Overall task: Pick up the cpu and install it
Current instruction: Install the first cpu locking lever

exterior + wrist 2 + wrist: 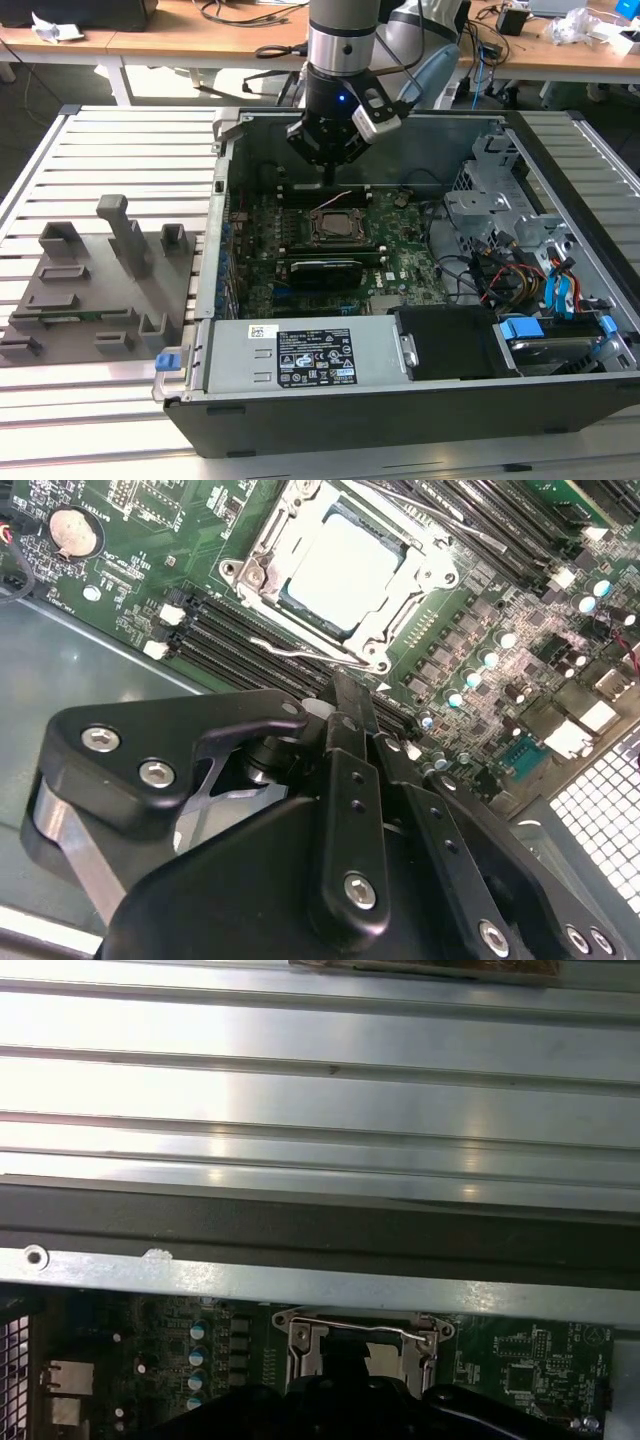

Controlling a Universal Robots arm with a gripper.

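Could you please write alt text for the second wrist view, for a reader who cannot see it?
The cpu, a silvery square, sits inside the metal socket frame on a green motherboard. The black claw hangs above the board just beside that socket, with memory slots running between them.

Exterior view looks down from afar — only the second wrist view has the socket (345, 575) close-up.

Bright overhead light, glaring rails (320, 1100)
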